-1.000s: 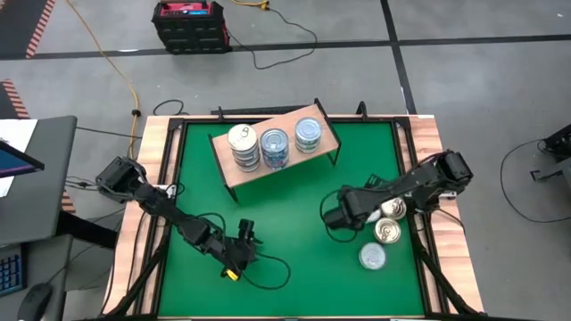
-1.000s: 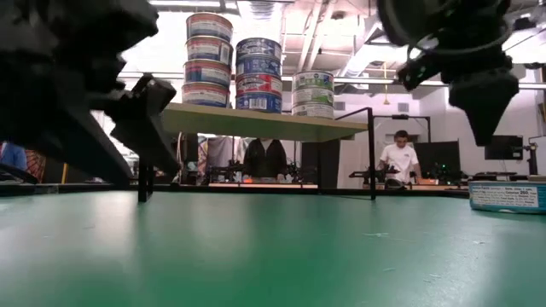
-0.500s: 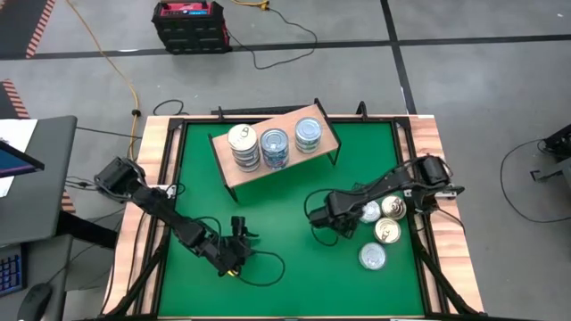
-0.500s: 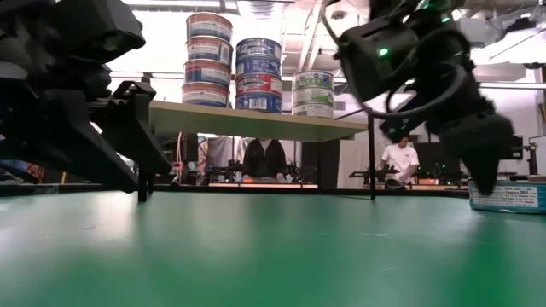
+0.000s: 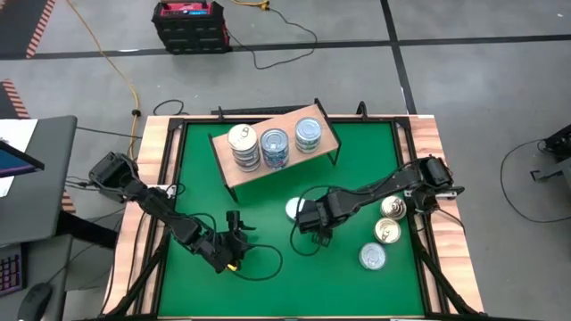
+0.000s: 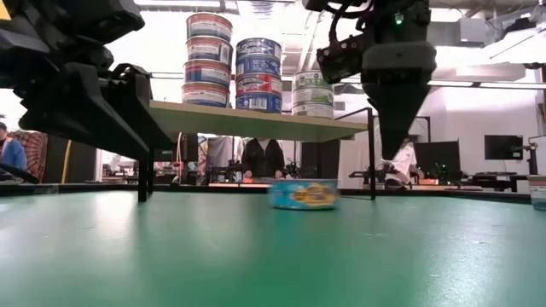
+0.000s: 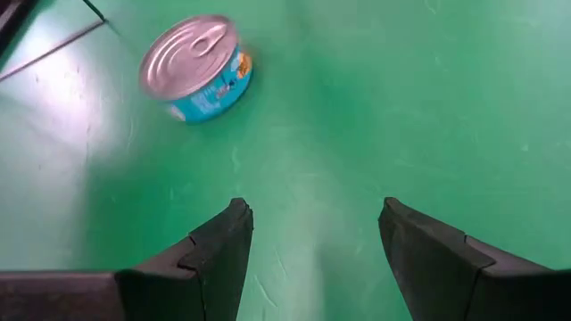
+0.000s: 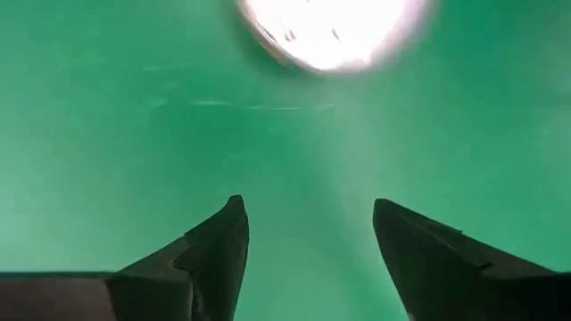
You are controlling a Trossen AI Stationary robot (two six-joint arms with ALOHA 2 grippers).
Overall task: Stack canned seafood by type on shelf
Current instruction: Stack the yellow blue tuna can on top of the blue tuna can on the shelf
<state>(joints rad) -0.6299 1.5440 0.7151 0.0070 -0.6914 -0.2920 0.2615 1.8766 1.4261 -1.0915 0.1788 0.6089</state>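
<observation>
A wooden shelf (image 5: 272,147) stands at the back of the green table (image 5: 268,285), bearing three stacks of tins (image 5: 274,147). One loose tin (image 5: 294,209), silver-lidded with a teal label, lies on the table just in front of the shelf. The right gripper (image 5: 308,218) hangs just beside this tin, fingers apart and empty. The left gripper (image 5: 234,230) sits low near the table's front left, fingers spread and holding nothing. Three more tins (image 5: 382,230) rest near the right edge.
</observation>
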